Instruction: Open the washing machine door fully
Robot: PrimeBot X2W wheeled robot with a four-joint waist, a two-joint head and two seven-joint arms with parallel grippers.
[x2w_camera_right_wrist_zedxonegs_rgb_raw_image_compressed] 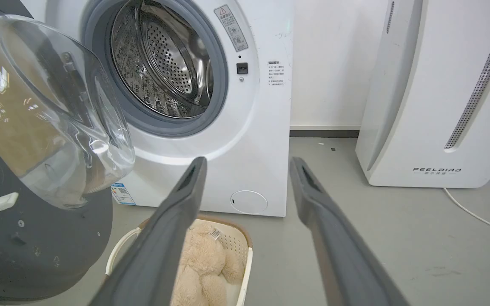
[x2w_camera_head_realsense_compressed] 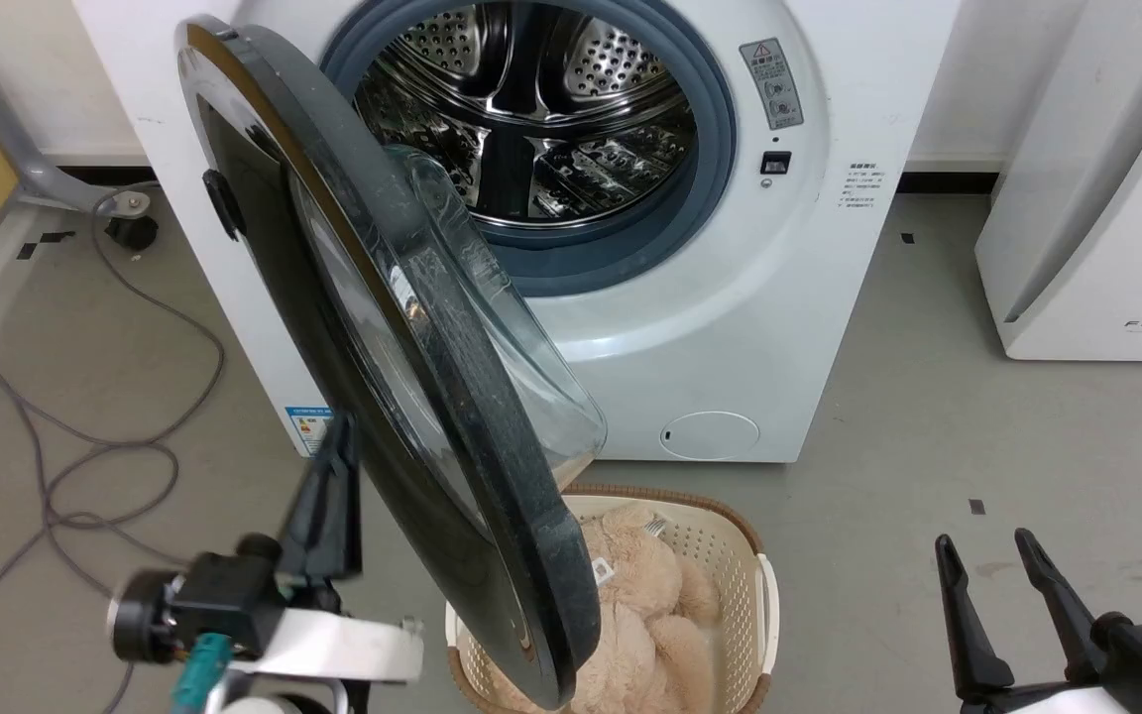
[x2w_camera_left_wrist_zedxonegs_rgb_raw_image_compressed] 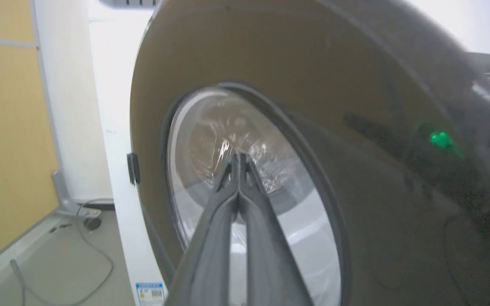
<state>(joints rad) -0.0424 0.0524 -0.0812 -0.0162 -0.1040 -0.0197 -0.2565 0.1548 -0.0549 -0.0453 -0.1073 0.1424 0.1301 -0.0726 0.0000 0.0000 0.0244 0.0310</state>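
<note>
The white washing machine stands with its steel drum exposed. Its glossy black door is swung out on its left hinge, edge toward me, with the glass bowl bulging right. My left gripper is shut and empty at the door's outer side, pointing forward. In the left wrist view the shut gripper points at the door's window; whether they touch I cannot tell. My right gripper is open and empty, low at the right, apart from the door; its open fingers frame the machine's front.
A cream basket holding a beige plush toy sits on the floor below the door. A white FEELBIRD appliance stands at the right. Grey cables lie on the left floor beside a grey stand foot.
</note>
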